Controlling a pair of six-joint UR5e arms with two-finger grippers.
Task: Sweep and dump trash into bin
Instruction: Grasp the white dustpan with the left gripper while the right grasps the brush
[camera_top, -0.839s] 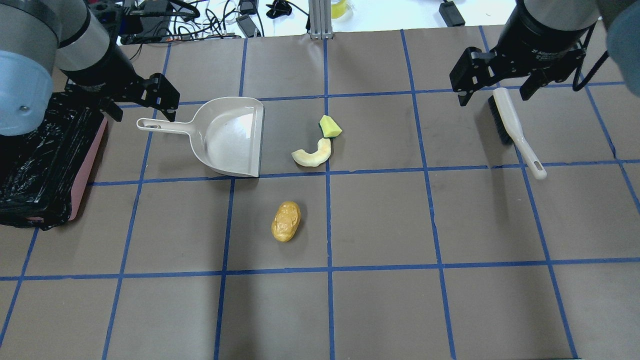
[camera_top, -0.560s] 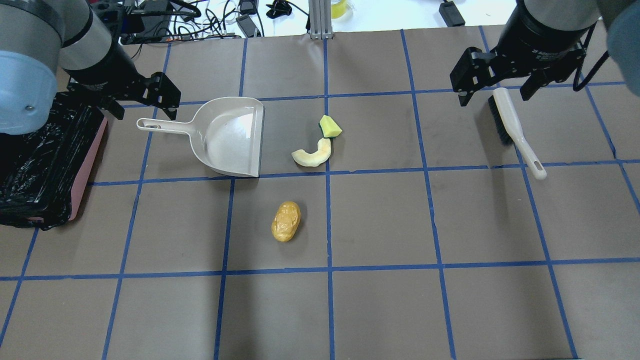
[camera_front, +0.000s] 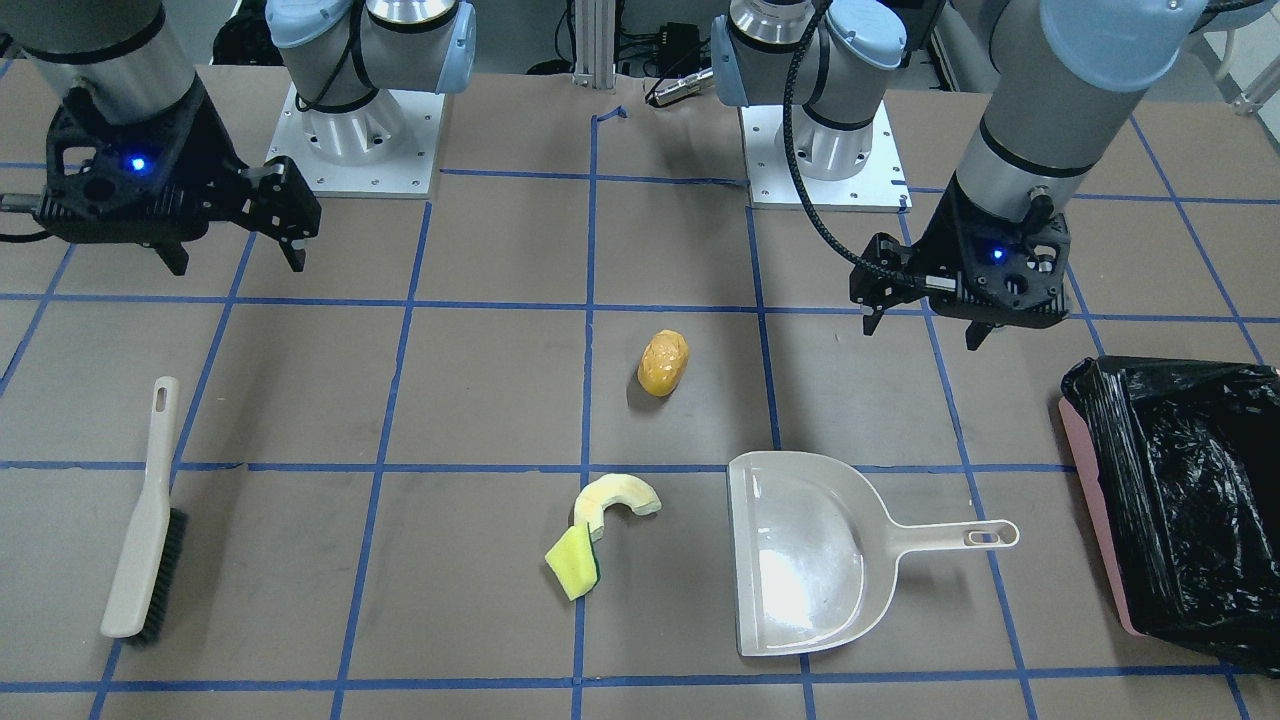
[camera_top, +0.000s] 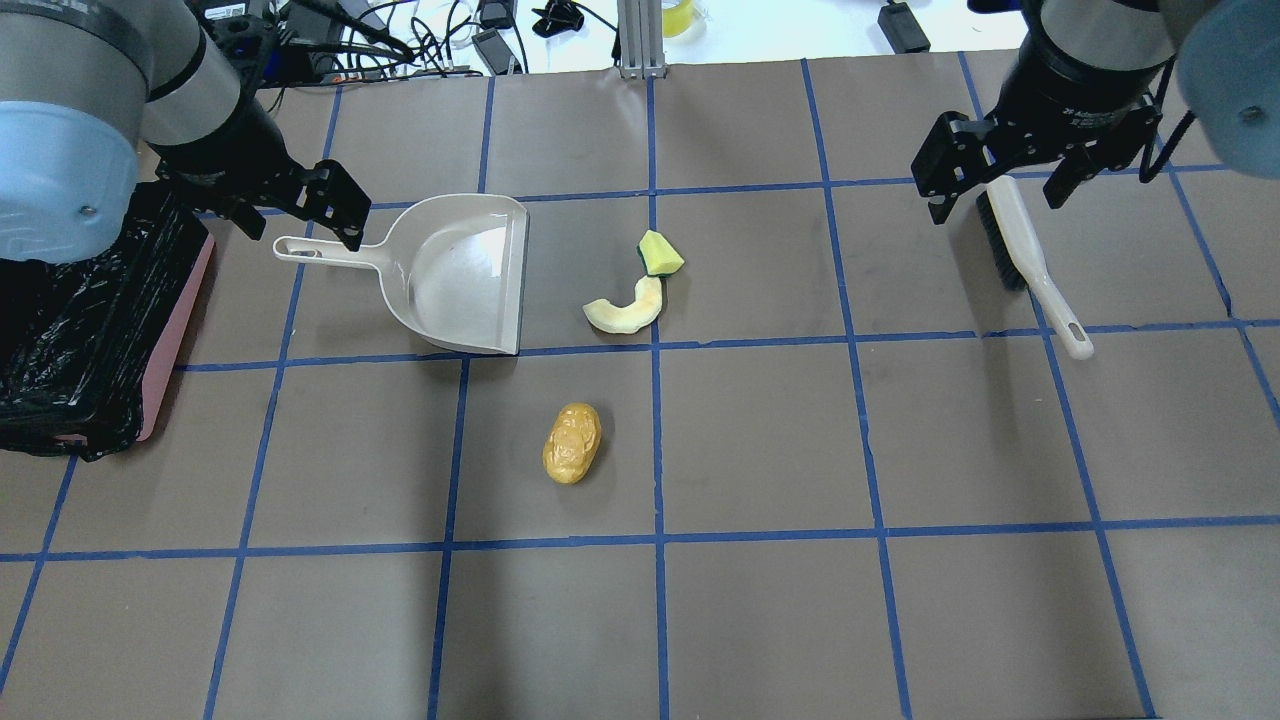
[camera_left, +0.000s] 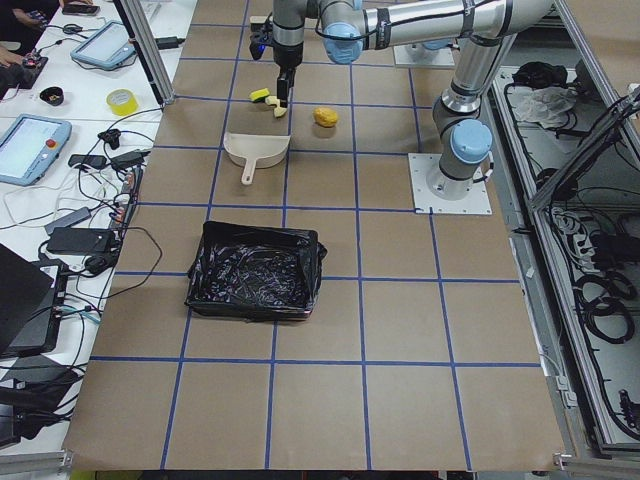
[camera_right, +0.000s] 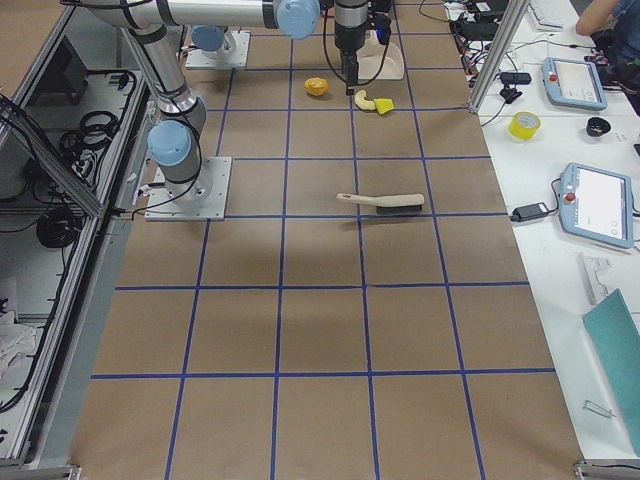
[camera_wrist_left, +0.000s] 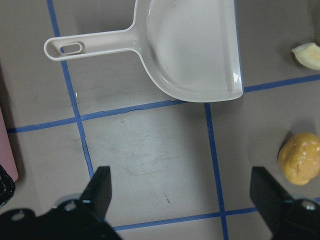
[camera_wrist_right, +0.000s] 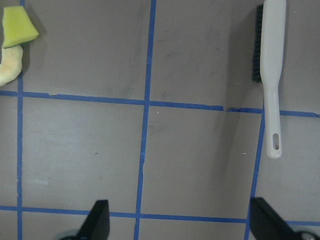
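The trash lies mid-table: an orange-brown lump (camera_top: 572, 443), a pale yellow rind slice (camera_top: 626, 310) and, touching it, a yellow-green sponge wedge (camera_top: 660, 253). The bin (camera_top: 178, 320) is pink with a black bag and stands at the left edge; it also shows in the front view (camera_front: 1088, 485). My left gripper (camera_top: 290, 215) is open and empty, above bare table on my side of the beige dustpan. My right gripper (camera_top: 1000, 185) is open and empty, above bare table left of the beige brush's handle. The left wrist view shows the dustpan (camera_wrist_left: 190, 45) and the lump (camera_wrist_left: 300, 158).
The dustpan's mouth faces the rind and sponge, about a hand's width away. The brush (camera_front: 145, 520) lies apart on the right side of the table, handle toward the robot. Cables and tablets sit beyond the far table edge.
My left gripper has shifted a little right. My right gripper has barely moved. Trash, dustpan and brush have not moved.
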